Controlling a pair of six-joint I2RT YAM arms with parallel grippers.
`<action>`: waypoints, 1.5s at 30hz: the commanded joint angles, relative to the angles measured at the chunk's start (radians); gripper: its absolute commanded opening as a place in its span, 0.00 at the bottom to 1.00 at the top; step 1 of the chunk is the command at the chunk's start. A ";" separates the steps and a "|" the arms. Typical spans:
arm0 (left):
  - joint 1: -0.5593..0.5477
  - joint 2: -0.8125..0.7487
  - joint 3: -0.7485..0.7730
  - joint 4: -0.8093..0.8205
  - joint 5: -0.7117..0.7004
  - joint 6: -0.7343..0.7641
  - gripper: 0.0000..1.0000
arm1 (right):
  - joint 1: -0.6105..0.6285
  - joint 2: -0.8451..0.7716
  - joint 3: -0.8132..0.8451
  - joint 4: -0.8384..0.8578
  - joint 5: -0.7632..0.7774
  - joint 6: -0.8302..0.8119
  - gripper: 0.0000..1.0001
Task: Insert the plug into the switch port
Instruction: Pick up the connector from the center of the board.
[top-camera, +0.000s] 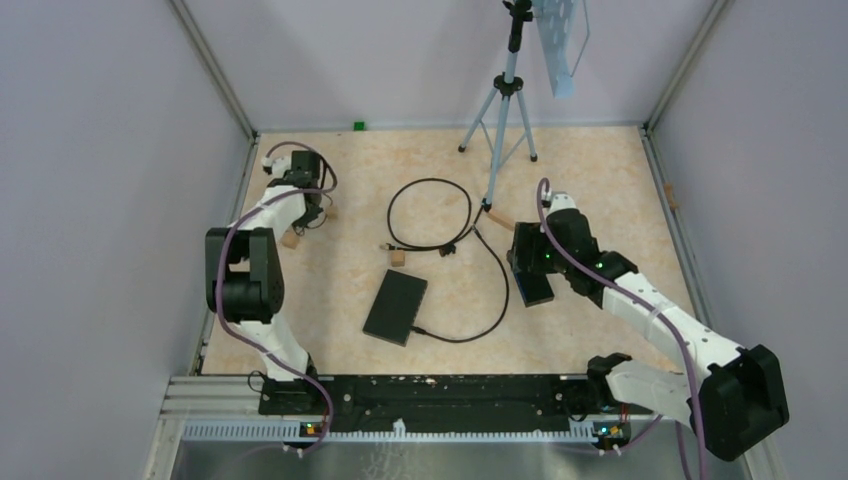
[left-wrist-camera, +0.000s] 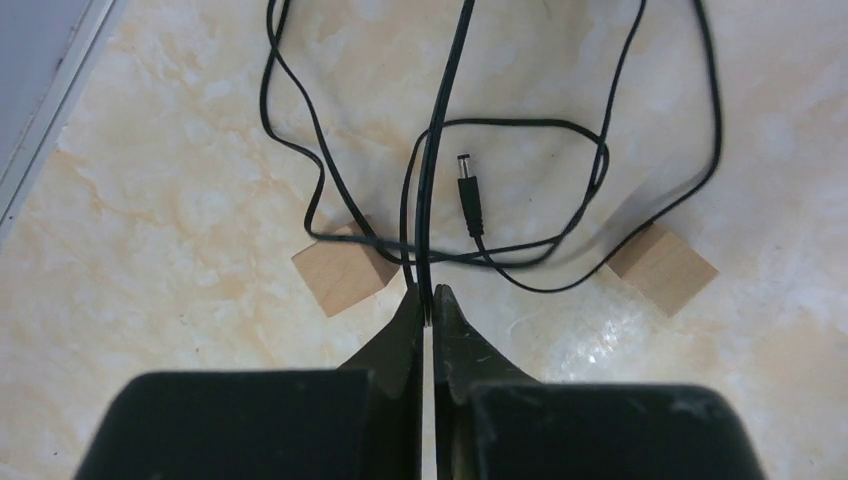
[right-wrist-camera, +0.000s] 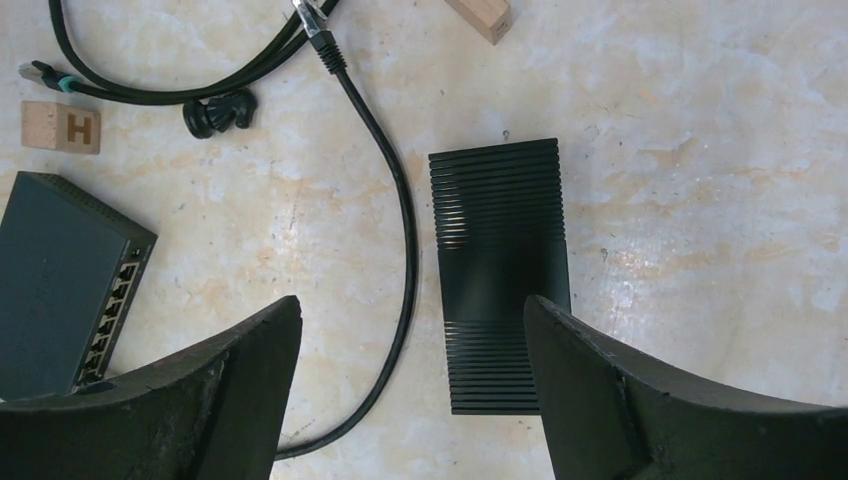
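The dark switch (top-camera: 396, 306) lies flat at mid-table; in the right wrist view (right-wrist-camera: 60, 275) its row of ports (right-wrist-camera: 112, 305) faces right. A thick black network cable (right-wrist-camera: 400, 230) runs from near the switch up to a clear plug (right-wrist-camera: 312, 20). My right gripper (right-wrist-camera: 410, 320) is open and empty, hanging over a black ribbed box (right-wrist-camera: 498, 230), right of the switch (top-camera: 528, 268). My left gripper (left-wrist-camera: 428, 295) is at the far left (top-camera: 305, 205), shut on a thin black cord (left-wrist-camera: 440, 130). The cord's barrel plug (left-wrist-camera: 468, 185) lies loose on the table ahead of it.
Two plain wooden blocks (left-wrist-camera: 343, 268) (left-wrist-camera: 662, 267) lie either side of the left gripper. A lettered block (right-wrist-camera: 62, 127), a second cable end with a green band (right-wrist-camera: 38, 71) and another block (right-wrist-camera: 480, 15) lie past the switch. A tripod (top-camera: 500, 110) stands at the back.
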 joint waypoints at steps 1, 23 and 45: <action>0.007 -0.183 -0.028 -0.024 0.026 -0.005 0.00 | -0.002 -0.048 0.005 0.033 -0.027 0.005 0.80; 0.014 -0.495 -0.132 0.015 0.292 0.129 0.00 | 0.160 -0.179 -0.175 0.630 -0.401 -0.196 0.80; 0.014 -0.697 -0.063 -0.012 0.630 0.137 0.00 | 0.358 0.689 0.222 1.233 -0.390 0.138 0.73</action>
